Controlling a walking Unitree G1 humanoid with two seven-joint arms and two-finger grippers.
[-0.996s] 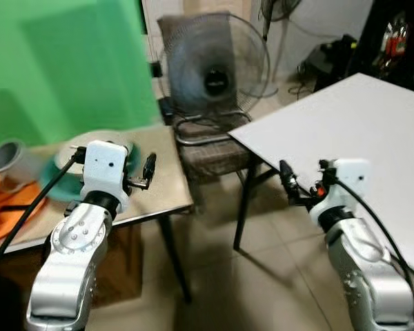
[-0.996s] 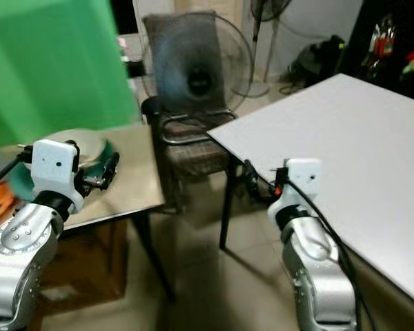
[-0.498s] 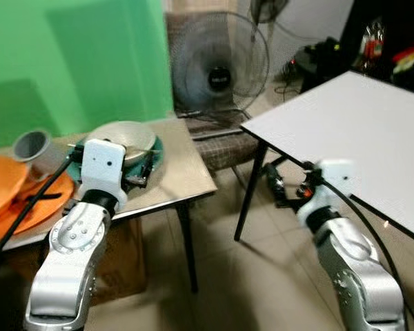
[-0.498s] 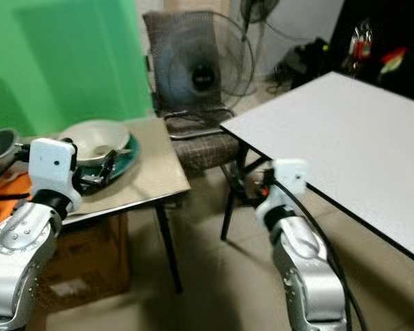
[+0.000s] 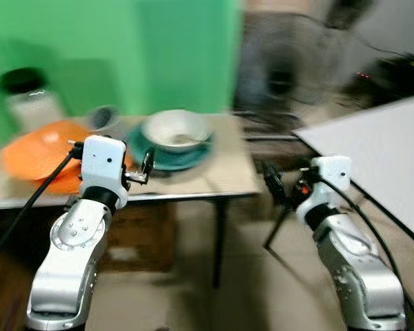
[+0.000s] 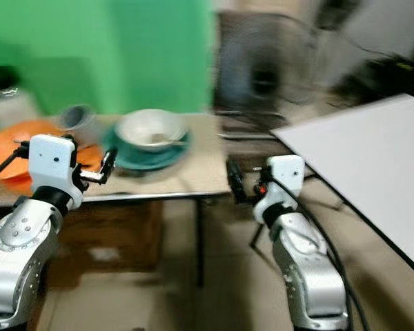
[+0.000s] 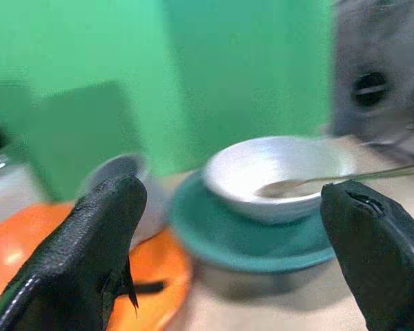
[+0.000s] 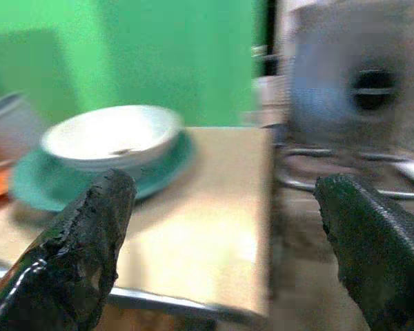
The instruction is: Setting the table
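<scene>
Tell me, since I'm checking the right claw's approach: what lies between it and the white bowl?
Only bare tabletop. In the right wrist view it separates the open right claw from the white bowl on its teal plate.

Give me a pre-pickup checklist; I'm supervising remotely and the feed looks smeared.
1. Left gripper open: ok, fingers wide apart.
2. Right gripper open: ok.
3. White bowl sits on teal plate: ok.
4. Spoon lies in the bowl, may slip: not ok.
5. Views sharp enough to aim: not ok, blurred.
6. Grey cup clear of the plate: cannot tell.
</scene>
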